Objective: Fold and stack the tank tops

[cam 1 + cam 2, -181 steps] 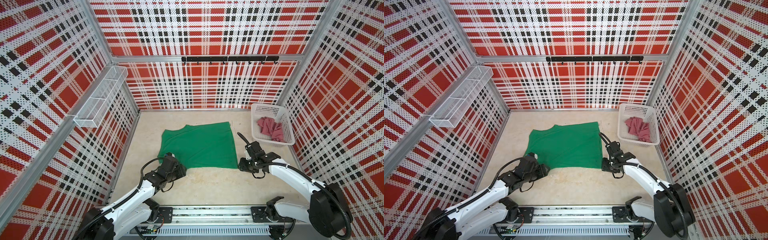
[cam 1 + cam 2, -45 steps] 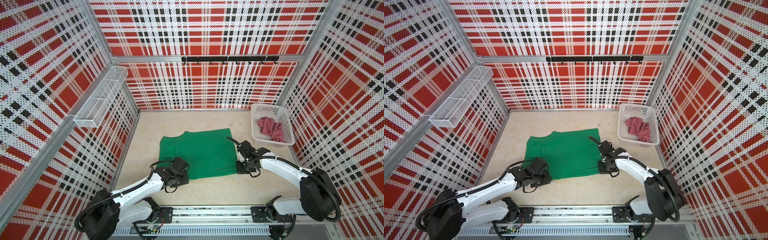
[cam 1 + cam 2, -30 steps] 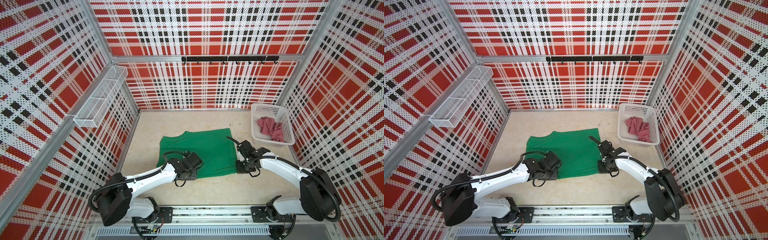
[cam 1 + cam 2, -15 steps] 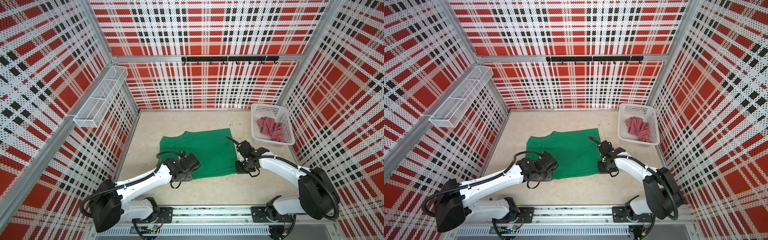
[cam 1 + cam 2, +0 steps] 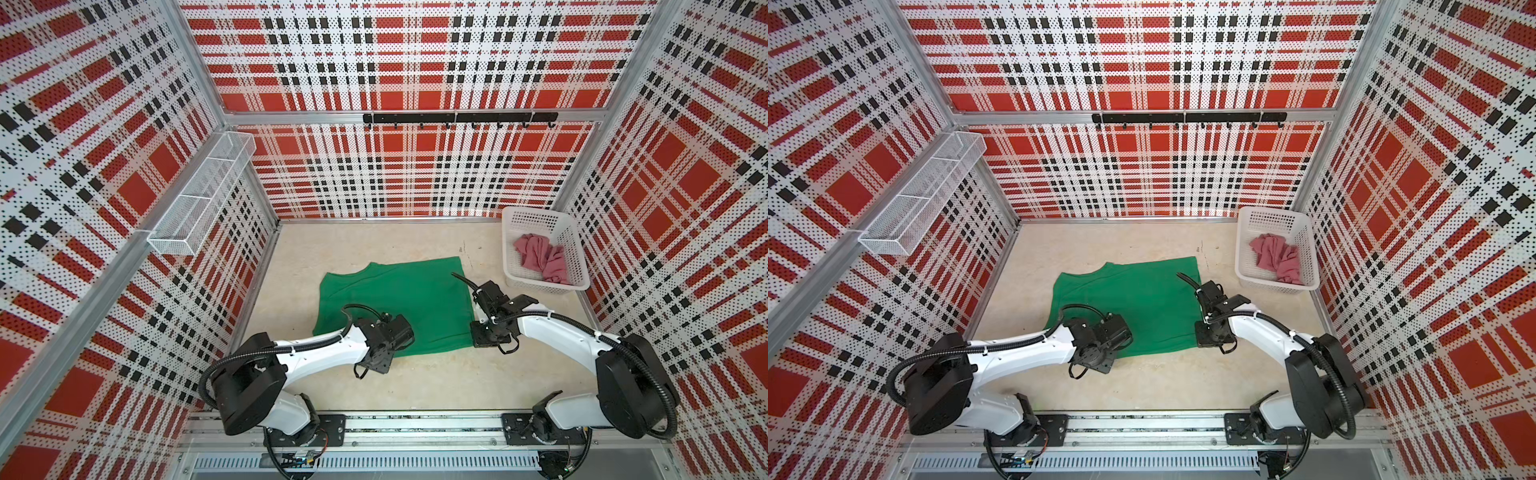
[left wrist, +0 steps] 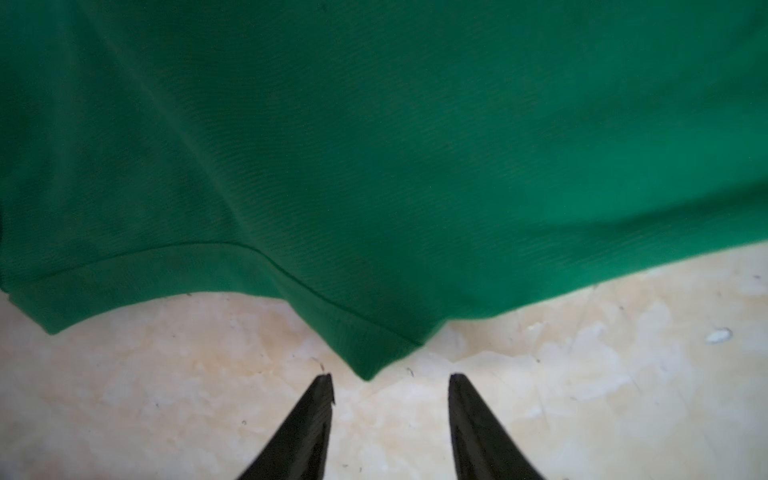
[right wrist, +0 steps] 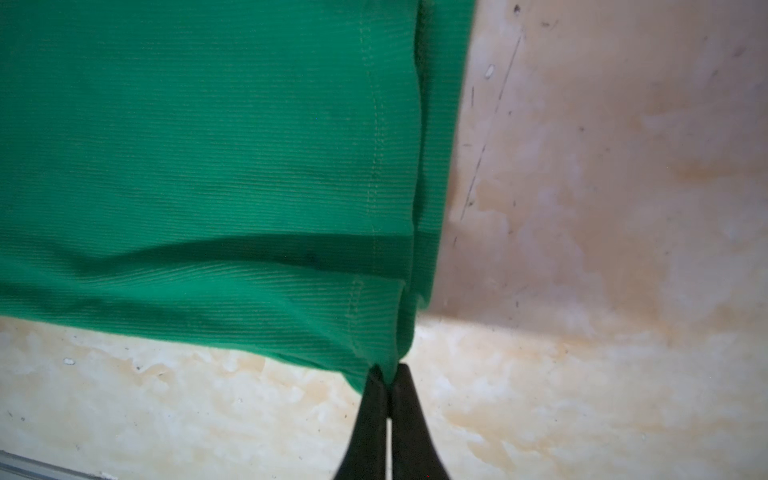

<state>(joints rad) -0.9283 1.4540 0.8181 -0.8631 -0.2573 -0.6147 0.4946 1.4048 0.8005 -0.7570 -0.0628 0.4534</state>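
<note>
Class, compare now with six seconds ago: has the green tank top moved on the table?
Yes. The green tank top has slid toward the front rail, away from the back wall; the white basket stayed put.

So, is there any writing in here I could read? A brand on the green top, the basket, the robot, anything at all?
None can be read.
The green tank top shows only plain cloth and stitching, in the wrist views too.
The white basket, the pink tank top in it, the plaid walls and the robot arms bear no legible words or numbers.
Small parts by the base rail are too small to tell.
</note>
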